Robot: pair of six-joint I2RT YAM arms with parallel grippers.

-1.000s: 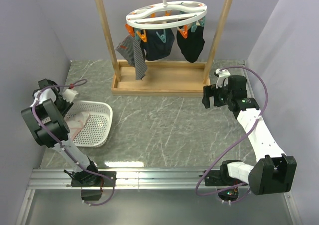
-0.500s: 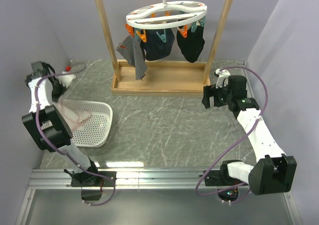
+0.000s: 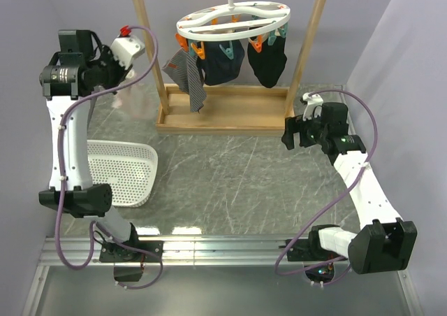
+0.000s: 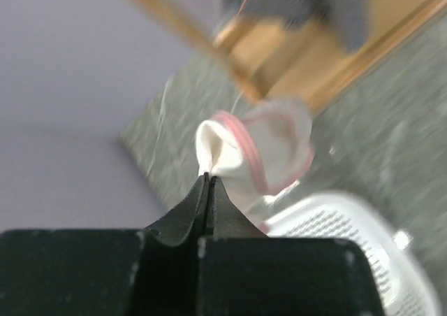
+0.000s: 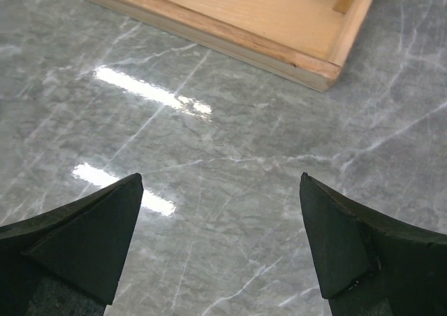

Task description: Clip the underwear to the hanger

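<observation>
Two grippers checked. Left gripper clamped on underwear, held aloft. Right gripper spread wide above table

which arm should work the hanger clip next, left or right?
Right, probably. The right gripper is open and empty near the rack holding the hanger. The left gripper is shut on the underwear, so it's busy.

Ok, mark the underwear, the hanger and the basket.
underwear [image 4: 234, 155], left wrist view, white fabric by the pink trim
hanger [image 3: 230, 33], top external view, front rim of the ring
basket [image 3: 119, 176], top external view, perforated floor
</observation>
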